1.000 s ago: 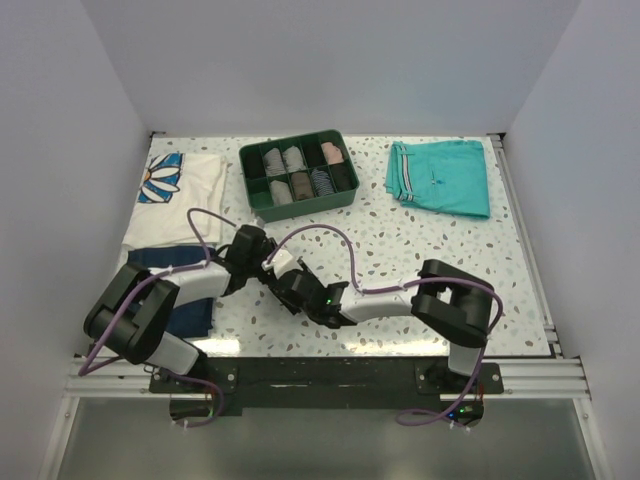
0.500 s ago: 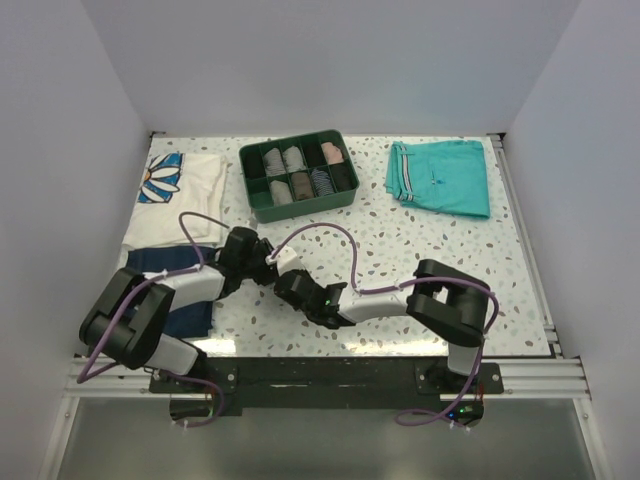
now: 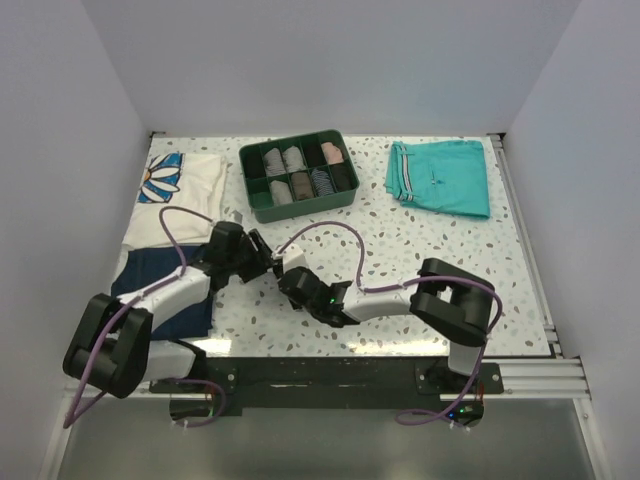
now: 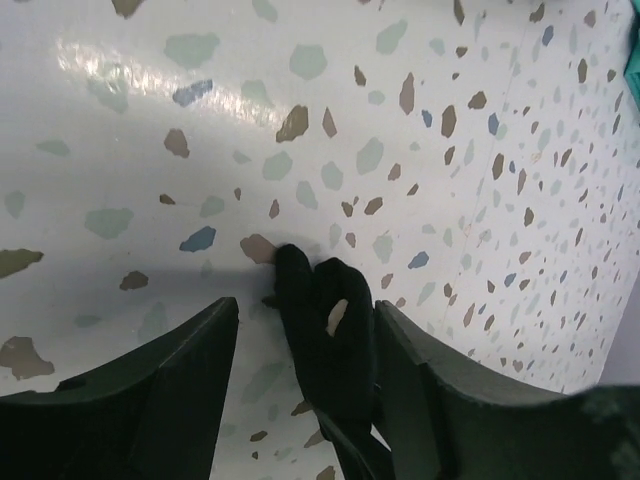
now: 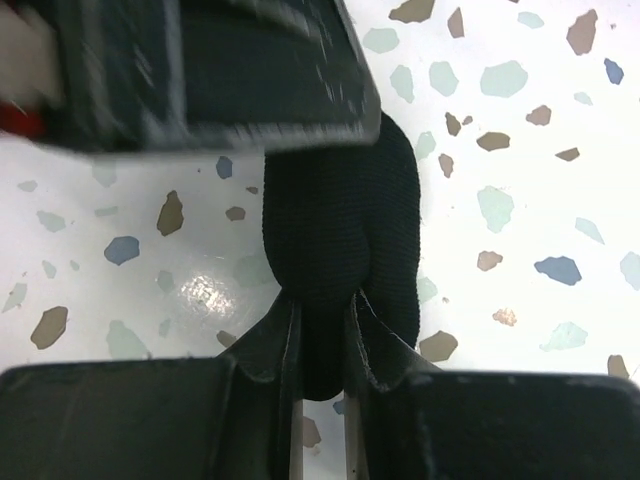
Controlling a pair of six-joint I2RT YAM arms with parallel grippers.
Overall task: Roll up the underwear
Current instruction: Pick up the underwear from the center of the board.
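The underwear point(image 5: 340, 225) is a small black fabric roll lying on the speckled table. My right gripper point(image 5: 322, 325) is shut on its near end, with the fabric pinched between the fingertips. In the left wrist view the same roll point(image 4: 325, 335) lies between the spread jaws of my left gripper point(image 4: 305, 400), close against the right finger point(image 4: 440, 390), and a small beige patch shows in a fold. In the top view my left gripper point(image 3: 260, 262) and right gripper point(image 3: 287, 279) meet at the table's near centre-left, and the roll is mostly hidden between them.
A green divided tray point(image 3: 305, 208) with several small rolls stands at the back centre. Teal shorts point(image 3: 440, 175) lie at the back right. A white flower-print shirt point(image 3: 185, 190) and a navy folded garment point(image 3: 165, 290) lie on the left.
My left arm has drawn back to the left, its elbow swinging outward. The right gripper has barely moved but has closed on the roll.
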